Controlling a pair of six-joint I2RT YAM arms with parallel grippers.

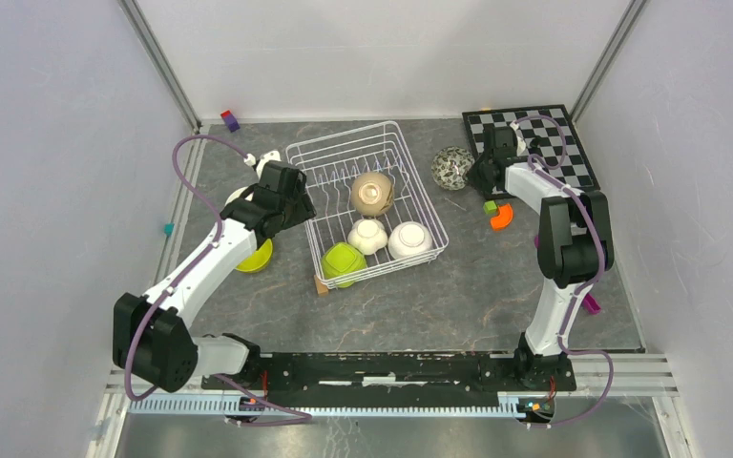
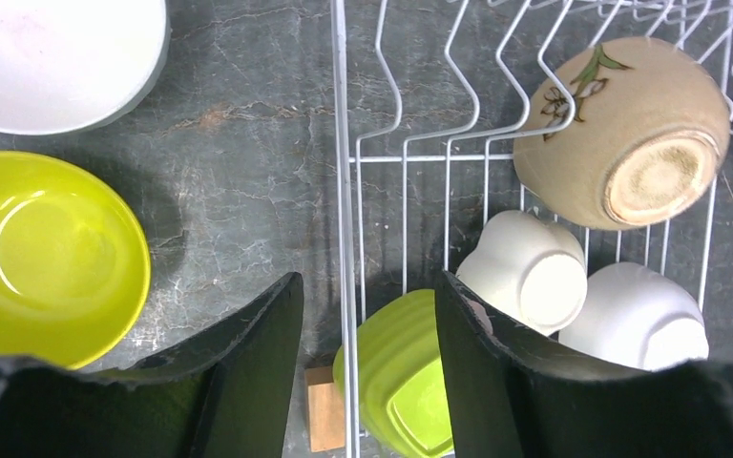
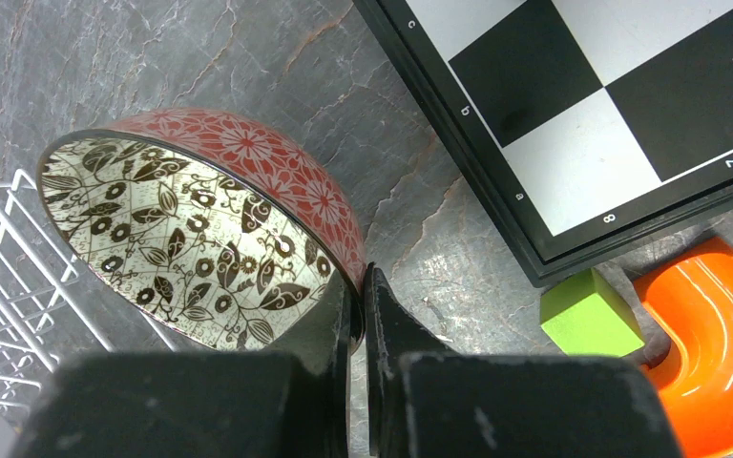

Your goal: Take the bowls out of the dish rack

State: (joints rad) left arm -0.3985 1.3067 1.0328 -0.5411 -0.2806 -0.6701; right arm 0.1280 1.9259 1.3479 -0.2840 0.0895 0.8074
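Left gripper (image 2: 367,286) jaws open, empty, lower centre over rack (image 2: 341,143) edge; right gripper (image 3: 358,286) clamped on floral bowl (image 3: 181,248) rim.

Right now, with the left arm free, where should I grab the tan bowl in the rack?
Probably its raised foot ring, coming down from above: the tan bowl lies tipped against the dish rack tines, base facing up and rim hidden underneath.

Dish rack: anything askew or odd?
Yes. The dish rack sits rotated against the table edges, with a small wooden block at its near left corner; whether it props the rack is unclear. Otherwise normal: the right tool pinches the floral bowl by its rim.
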